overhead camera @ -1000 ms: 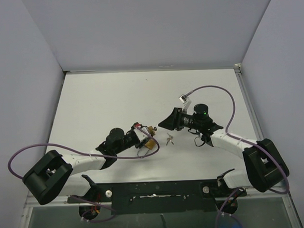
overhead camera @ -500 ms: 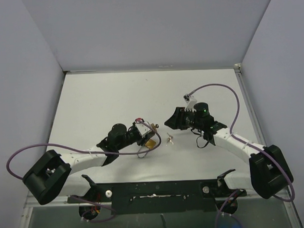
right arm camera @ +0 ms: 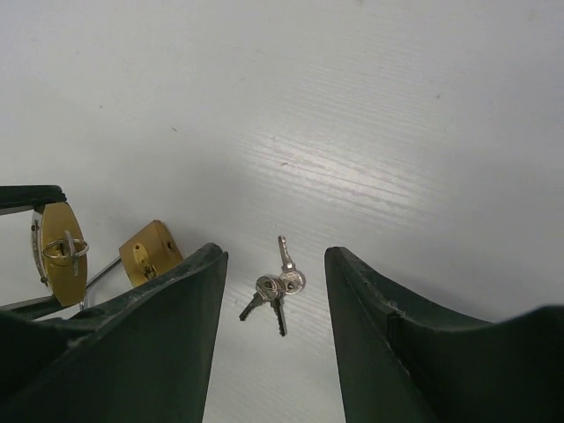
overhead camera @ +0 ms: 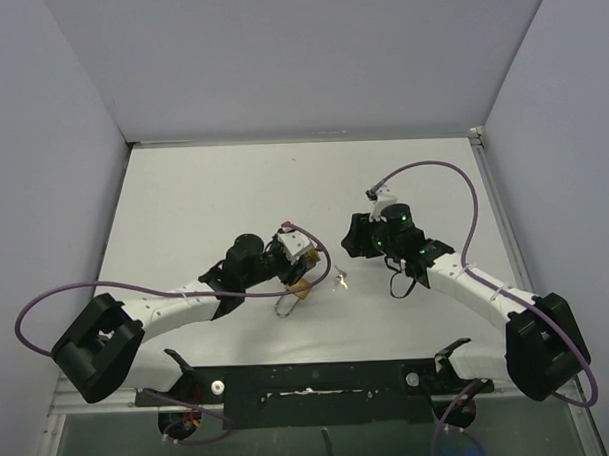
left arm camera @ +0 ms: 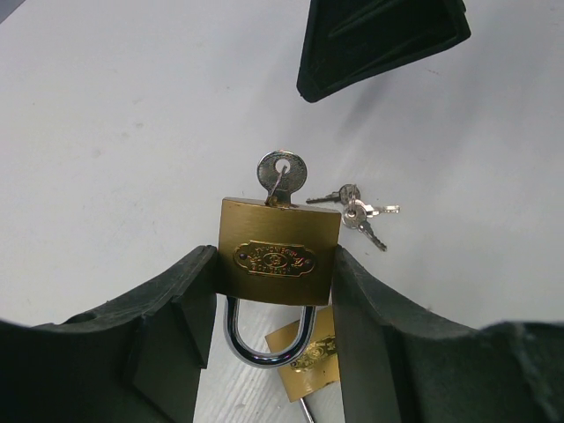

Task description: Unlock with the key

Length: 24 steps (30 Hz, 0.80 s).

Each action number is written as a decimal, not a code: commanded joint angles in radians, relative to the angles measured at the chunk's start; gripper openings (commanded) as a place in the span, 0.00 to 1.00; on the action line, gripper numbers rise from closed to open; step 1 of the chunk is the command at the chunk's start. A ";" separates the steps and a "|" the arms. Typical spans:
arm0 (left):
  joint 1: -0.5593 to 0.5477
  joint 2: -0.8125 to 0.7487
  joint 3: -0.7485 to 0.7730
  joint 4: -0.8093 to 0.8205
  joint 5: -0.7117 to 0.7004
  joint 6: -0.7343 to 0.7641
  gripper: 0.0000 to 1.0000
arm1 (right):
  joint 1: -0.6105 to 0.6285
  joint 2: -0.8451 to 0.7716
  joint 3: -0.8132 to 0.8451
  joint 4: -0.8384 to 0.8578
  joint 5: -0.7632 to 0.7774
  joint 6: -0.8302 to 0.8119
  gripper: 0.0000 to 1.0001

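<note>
Padlock [left arm camera: 278,238] sits clamped by its narrow sides between the fingers [left arm camera: 176,308] of the left gripper [left arm camera: 273,273]. It is lifted off the table [overhead camera: 184,202], with the shackle [left arm camera: 236,322] toward the wrist and the keyhole end pointing away. I note a key [left arm camera: 281,171] seated in that end, with only its round head and a thin wire ring [left arm camera: 275,189] showing. Both shackle legs look seated in the body, so I judge the lock not yet opened. The right gripper [right arm camera: 275,260] is about half open with nothing in it. It hangs over a loose bunch of spare keys [right arm camera: 275,289] on the table, near the key head but apart from it. A second padlock [left arm camera: 310,348] lies on the table below the held one. On handling, the brass body is dense, rigid and smooth-faced, so it could twist in the grip when torque goes through the key. The hold on its sides looks square. The key is small, light, thin and stiff, and offers little to catch. I would pinch the head across its two flat faces, well onto it and clear of the wire ring, then turn about the shaft line. A hold on the edge of the head would likely slip off.
</note>
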 commanded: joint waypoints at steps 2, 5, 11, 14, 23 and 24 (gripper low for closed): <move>-0.005 0.011 0.072 0.032 0.038 -0.012 0.00 | 0.027 -0.025 0.055 -0.008 0.079 -0.076 0.50; -0.005 0.019 0.081 0.021 0.047 -0.010 0.00 | 0.049 -0.005 0.082 -0.035 0.096 -0.092 0.50; -0.007 0.039 0.094 0.009 0.064 -0.013 0.00 | 0.093 0.040 0.117 -0.041 0.102 -0.093 0.50; -0.011 0.048 0.115 0.008 0.069 -0.016 0.00 | 0.115 0.075 0.137 -0.050 0.108 -0.091 0.50; -0.023 0.074 0.144 -0.025 0.072 -0.007 0.00 | 0.168 0.140 0.189 -0.075 0.133 -0.089 0.49; -0.023 0.077 0.148 -0.027 0.071 -0.006 0.00 | 0.172 0.141 0.192 -0.075 0.133 -0.089 0.49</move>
